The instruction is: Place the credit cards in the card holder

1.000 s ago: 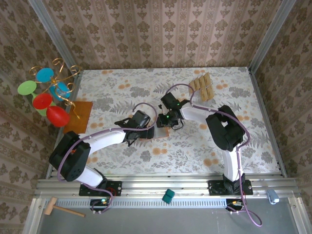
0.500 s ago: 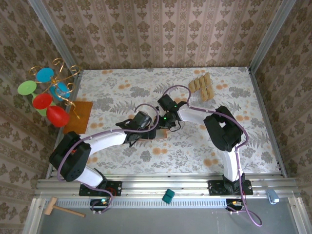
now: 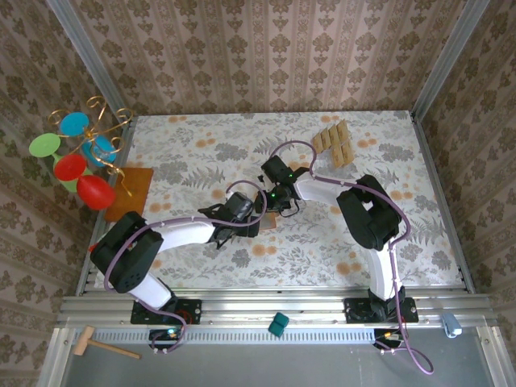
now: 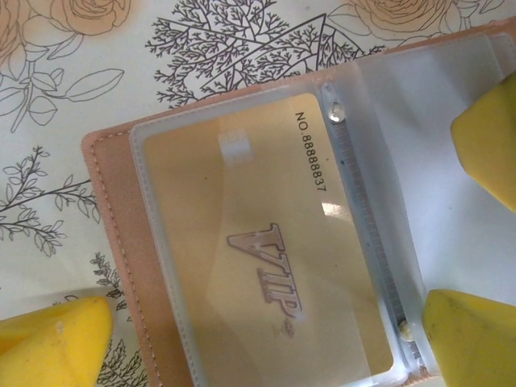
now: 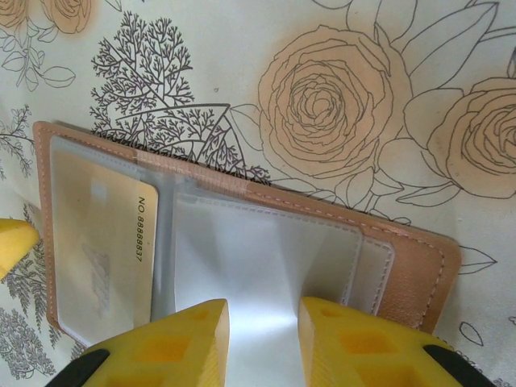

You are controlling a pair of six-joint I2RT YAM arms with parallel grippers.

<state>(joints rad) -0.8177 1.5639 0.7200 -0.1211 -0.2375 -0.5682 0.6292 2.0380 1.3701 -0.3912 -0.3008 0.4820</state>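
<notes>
One card [image 4: 266, 250] is sitting in the open card holder [image 5: 403, 266], mid-bench. The left claw [image 4: 266, 298] is straddling it, wide open and empty. The right claw [image 5: 264, 339] is standing narrowly parted, empty, over the clear pocket [image 5: 266, 258]. Next, I think, is fetching another of the credit cards [image 3: 334, 143] lying far right.

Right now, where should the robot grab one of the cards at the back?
Probably the end card of the cards, pinched across its narrow width from straight above: they lie spread in a row, so the end one's edges look freest.
</notes>
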